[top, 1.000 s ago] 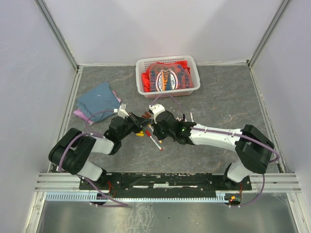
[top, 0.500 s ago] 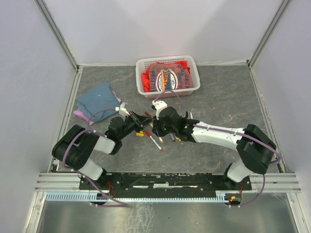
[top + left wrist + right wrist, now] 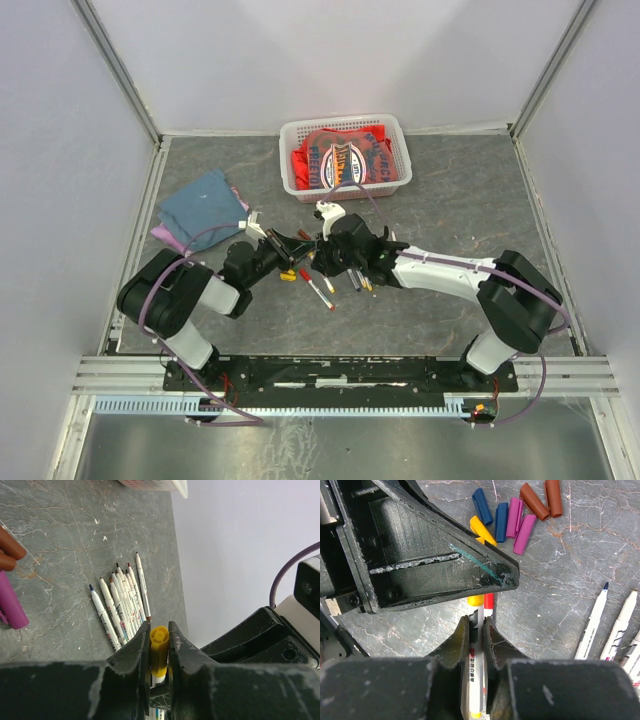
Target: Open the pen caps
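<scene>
1. Left of centre in the top view, the left gripper [image 3: 159, 630] is pinching narrowly on the yellow cap [image 3: 159, 652] of a capped pen [image 3: 475, 670].
2. Just to its right, the right gripper [image 3: 476, 622] is squeezing that pen's white barrel between nearly closed fingers.
3. The two grips are sitting very close together, so a pull that is straying off the pen's axis is risking a bent pen or a barrel sliding through the right fingers. A cap popping free could be scattering the loose caps [image 3: 515, 520] at the upper right of the right wrist view, or the uncapped pens [image 3: 122, 607].
4. At upper centre of the top view, the basket [image 3: 404, 150] is holding only red printed fabric [image 3: 345, 160].
</scene>
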